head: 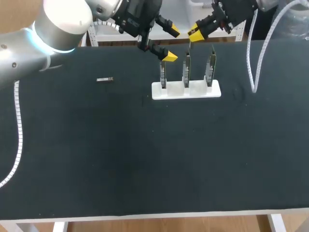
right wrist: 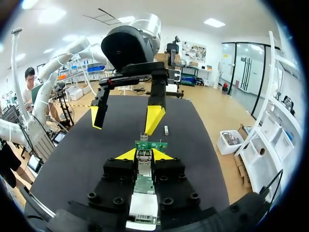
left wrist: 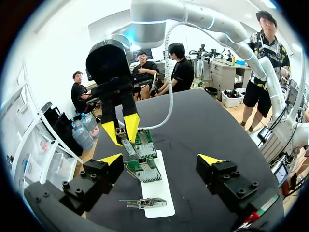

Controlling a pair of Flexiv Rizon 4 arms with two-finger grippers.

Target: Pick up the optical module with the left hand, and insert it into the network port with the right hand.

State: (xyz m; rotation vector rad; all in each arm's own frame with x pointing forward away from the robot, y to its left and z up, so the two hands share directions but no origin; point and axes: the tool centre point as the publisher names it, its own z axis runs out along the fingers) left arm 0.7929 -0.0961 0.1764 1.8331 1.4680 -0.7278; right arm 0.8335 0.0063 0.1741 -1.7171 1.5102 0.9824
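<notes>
A white holder [head: 186, 90] carries three upright circuit boards at the back of the black table. My right gripper [head: 194, 33] hangs just above the middle board [head: 186, 67]. In its own view, the right gripper [right wrist: 144, 155] is shut on a silvery optical module [right wrist: 144, 167], which points down at the green board [right wrist: 150, 145]. My left gripper [head: 172, 45] stands open beside it, over the left board, with nothing held. In the left wrist view the left gripper [left wrist: 161, 162] is wide open, and the right gripper's fingertips [left wrist: 131, 126] pinch the module [left wrist: 127, 146] at the boards [left wrist: 143, 170].
A second small metal module [head: 105, 79] lies flat on the table left of the holder, also seen beyond the board [right wrist: 166, 130]. A white cable [head: 251, 63] hangs from my right arm down to the table at the right.
</notes>
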